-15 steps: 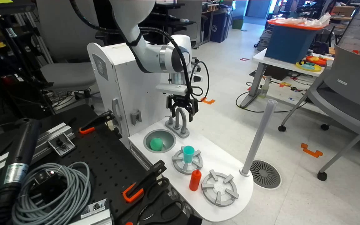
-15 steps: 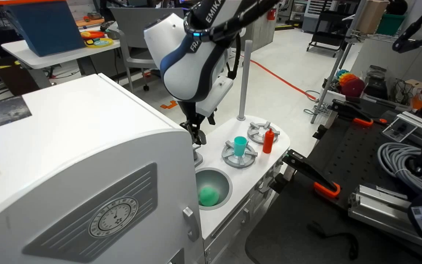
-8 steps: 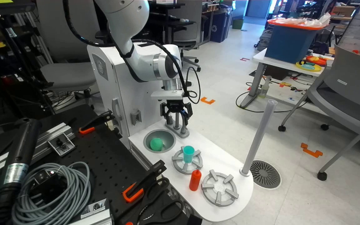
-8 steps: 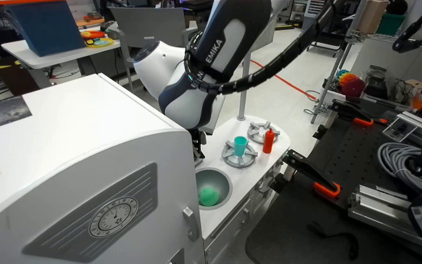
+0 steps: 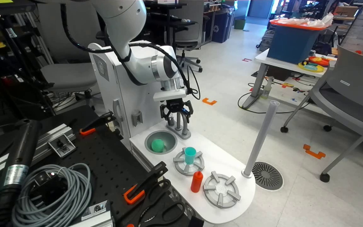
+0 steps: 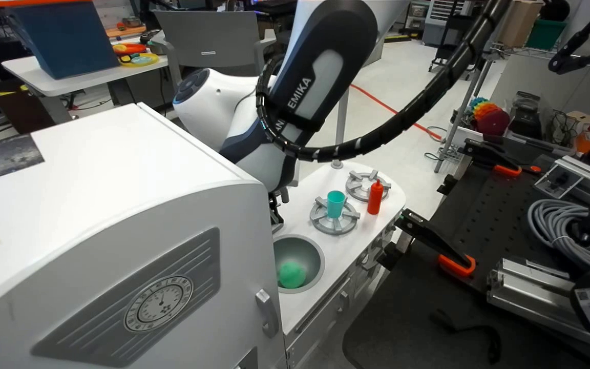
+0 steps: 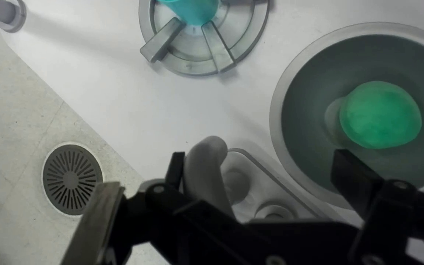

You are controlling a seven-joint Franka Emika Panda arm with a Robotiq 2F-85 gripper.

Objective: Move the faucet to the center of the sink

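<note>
End effector (image 7: pixel 260 160) lower, over arched grey faucet (image 7: pixel 204 169)

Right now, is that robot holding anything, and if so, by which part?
Nothing is held: the hand is open. In the wrist view, the spout of the faucet shows between its spread fingers, close beside one; whether they touch cannot be told.

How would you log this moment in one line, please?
gripper: open, astride faucet, contact unclear | faucet: upright beside sink | spout: not over sink | sink: green ball inside | task: not yet done
</note>
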